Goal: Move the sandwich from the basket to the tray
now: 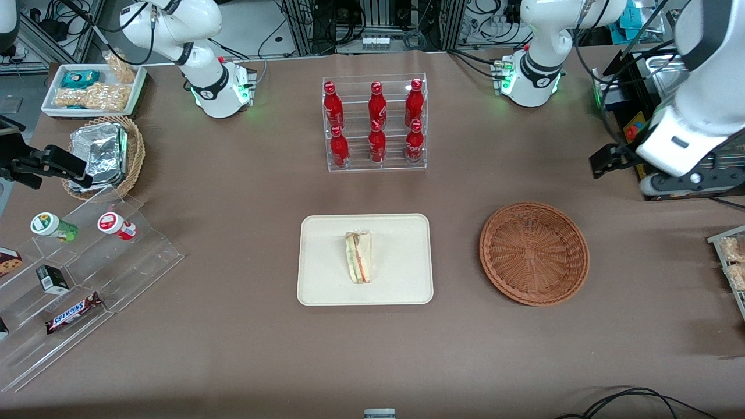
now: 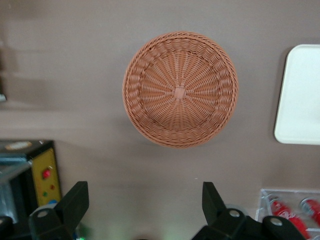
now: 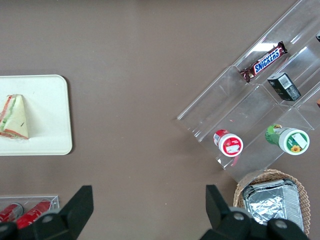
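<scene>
Brown worktop (image 1: 233, 349) all around, and the sandwich (image 1: 359, 256) lies on the cream tray (image 1: 326, 291), with the round reddish-brown basket (image 1: 534, 252) sitting apart from it toward the working arm's end. Up above the worktop hangs the claw (image 2: 145, 205), fingers (image 2: 75, 200) spread wide with nothing between them, looking down on the basket (image 2: 180, 90). Its wrist view catches only the tray's edge (image 2: 300, 95), while the parked arm's wrist view shows the sandwich (image 3: 15, 117) on the tray (image 3: 50, 135) but not the reddish-brown basket.
</scene>
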You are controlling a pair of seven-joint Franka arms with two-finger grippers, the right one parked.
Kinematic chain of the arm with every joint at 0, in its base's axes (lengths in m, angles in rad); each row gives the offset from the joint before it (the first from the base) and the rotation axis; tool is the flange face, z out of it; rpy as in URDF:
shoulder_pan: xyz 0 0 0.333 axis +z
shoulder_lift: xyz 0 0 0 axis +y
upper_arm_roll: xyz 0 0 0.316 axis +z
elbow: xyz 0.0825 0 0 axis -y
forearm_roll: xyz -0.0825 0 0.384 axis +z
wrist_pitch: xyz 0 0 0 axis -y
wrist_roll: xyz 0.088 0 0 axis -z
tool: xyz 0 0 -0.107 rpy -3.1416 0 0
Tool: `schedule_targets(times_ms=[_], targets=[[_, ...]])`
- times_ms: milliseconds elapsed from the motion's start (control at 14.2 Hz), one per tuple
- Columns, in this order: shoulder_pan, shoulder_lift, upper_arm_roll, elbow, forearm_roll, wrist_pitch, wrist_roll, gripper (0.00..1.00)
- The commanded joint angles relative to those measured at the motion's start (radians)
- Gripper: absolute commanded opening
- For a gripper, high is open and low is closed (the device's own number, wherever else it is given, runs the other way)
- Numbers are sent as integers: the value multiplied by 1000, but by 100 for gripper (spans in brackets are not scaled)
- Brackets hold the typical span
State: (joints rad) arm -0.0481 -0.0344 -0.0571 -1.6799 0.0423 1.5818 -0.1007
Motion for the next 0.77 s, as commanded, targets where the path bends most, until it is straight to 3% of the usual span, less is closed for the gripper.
schedule_targets(times_ms=[0, 352, 703], targets=[[-65, -28, 112, 3, -15, 0, 148, 100], [-58, -27, 125, 34, -44, -5, 177, 100], [34, -18, 40, 48, -61, -11, 168, 100]])
